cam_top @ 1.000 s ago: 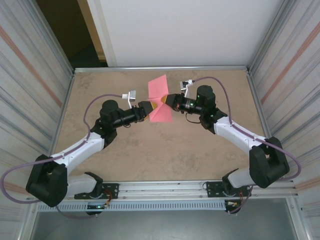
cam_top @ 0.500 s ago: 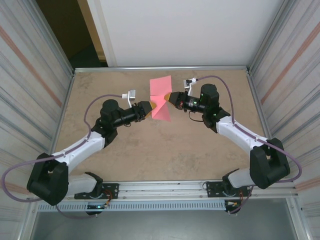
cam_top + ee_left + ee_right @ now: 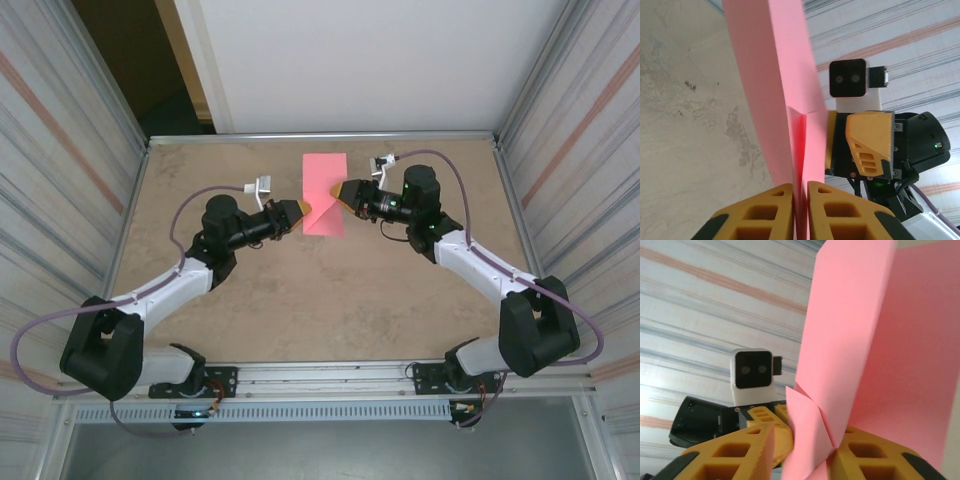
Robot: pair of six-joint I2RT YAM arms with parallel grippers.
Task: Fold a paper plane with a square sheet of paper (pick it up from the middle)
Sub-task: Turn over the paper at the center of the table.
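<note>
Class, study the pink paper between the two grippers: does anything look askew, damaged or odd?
Nothing is torn. The square sheet of paper stands on edge between the left gripper and right gripper. One small corner flap by the right gripper sticks out from the main fold, looking dog-eared.

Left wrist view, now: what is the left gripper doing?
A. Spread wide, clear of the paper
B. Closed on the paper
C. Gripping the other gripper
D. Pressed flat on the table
B: the left gripper is shut with only a thin slit left, and the upright paper runs down into that slit.
</note>
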